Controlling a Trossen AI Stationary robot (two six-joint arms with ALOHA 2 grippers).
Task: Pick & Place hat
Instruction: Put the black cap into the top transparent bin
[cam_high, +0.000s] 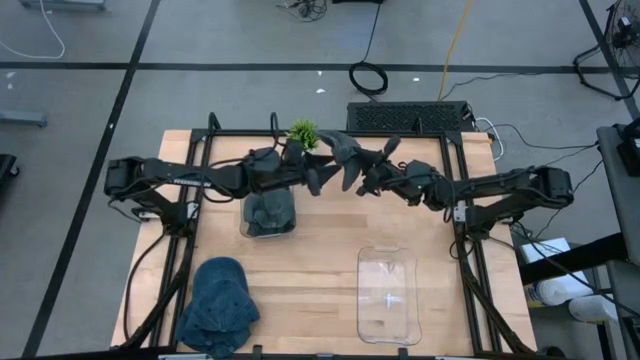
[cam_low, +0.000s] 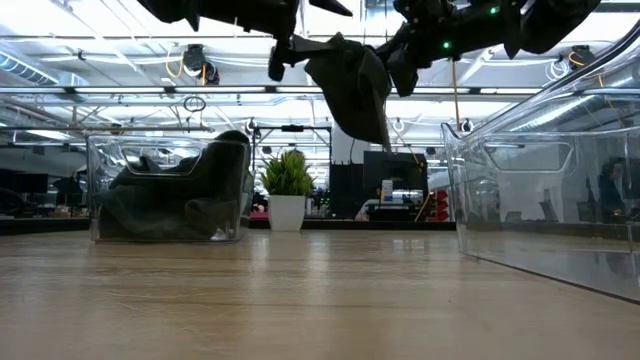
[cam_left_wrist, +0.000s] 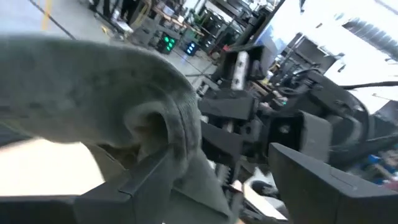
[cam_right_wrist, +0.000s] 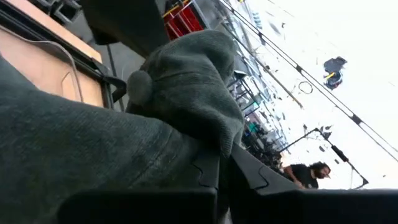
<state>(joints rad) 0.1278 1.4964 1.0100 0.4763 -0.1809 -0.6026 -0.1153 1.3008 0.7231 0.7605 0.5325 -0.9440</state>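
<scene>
Dark grey hat (cam_high: 345, 158) is held in mid-air above the table's (cam_high: 320, 250) far centre, at 12 o'clock from the table middle, held by the right gripper alone and hanging clear of the wood in low view. Right gripper (cam_high: 368, 180) has its fingers fully closed, pinching the hat fabric; left gripper (cam_high: 318, 178) meets the hat from the 9 o'clock side w/ jaws set wide, fabric at its open fingertips. Clear bin of dark items (cam_high: 268, 214) sits at 7 o'clock from the hat, empty clear bin (cam_high: 388, 295) at 5 o'clock, blue hat pile (cam_high: 218, 305) at table's near-left corner, small plant (cam_high: 303, 133) just at 10 o'clock.
</scene>
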